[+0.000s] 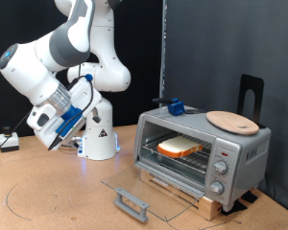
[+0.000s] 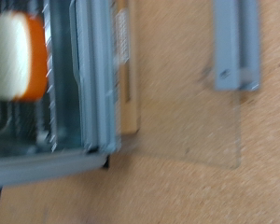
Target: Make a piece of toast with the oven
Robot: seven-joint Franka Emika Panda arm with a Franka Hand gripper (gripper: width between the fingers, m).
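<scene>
So the gripper (image 1: 54, 134) is up in the air at the exterior view's left, well apart from the oven (image 1: 202, 153), and honestly I can't tell if its fingers are apart or together. Nothing's in it. The piece of toast (image 1: 180, 147) sits on the rack inside, glass door (image 1: 154, 189) dropped open flat, wooden plate (image 1: 231, 121) on top.

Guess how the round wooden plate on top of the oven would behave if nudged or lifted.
The wooden plate looks thin and rigid, so probably stiff and light. It lies flat on the oven roof, so it would likely slide rather than roll or tip. Its edge sits close to the roof's rim, so a push outward might drop it.
</scene>
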